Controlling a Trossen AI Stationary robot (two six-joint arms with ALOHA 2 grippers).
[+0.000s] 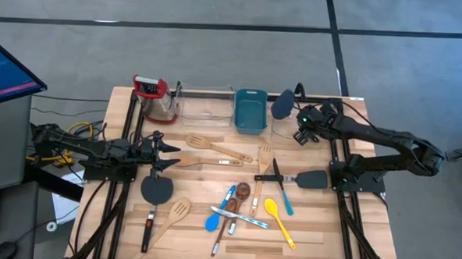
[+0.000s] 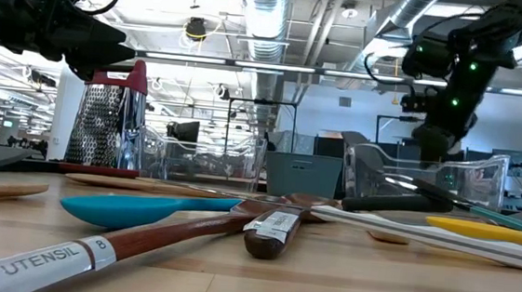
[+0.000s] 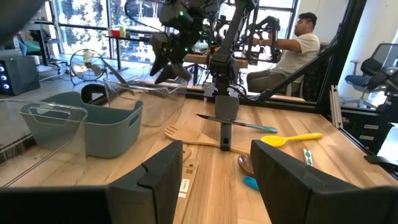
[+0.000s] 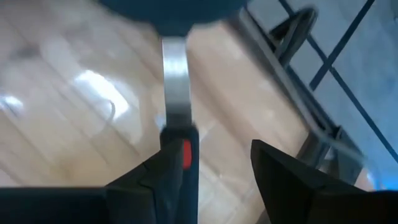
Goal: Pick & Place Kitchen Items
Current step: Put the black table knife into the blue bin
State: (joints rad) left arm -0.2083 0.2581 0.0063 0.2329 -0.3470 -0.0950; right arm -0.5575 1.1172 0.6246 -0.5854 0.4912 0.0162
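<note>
My right gripper (image 1: 298,123) (image 4: 217,163) hangs open above the clear bin (image 1: 294,109) at the table's far right. A dark-headed spatula (image 1: 283,104) sticks up out of that bin, head uppermost. Its metal shaft (image 4: 175,74) and black handle (image 4: 181,149) run down beside one of the fingers. My left gripper (image 1: 170,156) (image 3: 217,158) waits open and level over the table's left side. Wooden spatulas (image 1: 214,148), a black spatula (image 1: 305,180), a blue spoon (image 1: 214,218), a yellow spoon (image 1: 278,217) and a brown spoon (image 1: 240,194) lie flat on the table. My right gripper is open, and the spatula's black handle (image 4: 181,149) stands close against the inner side of one finger (image 4: 163,177). Whether finger and handle touch, I cannot tell. The other finger stands well apart from it.
A teal tub (image 1: 250,109) and a second clear bin (image 1: 205,105) stand along the far edge. A metal grater (image 1: 158,99) stands at the far left. Another black spatula (image 1: 156,193) and a slotted wooden spoon (image 1: 174,214) lie near the left front. A person sits beyond the table.
</note>
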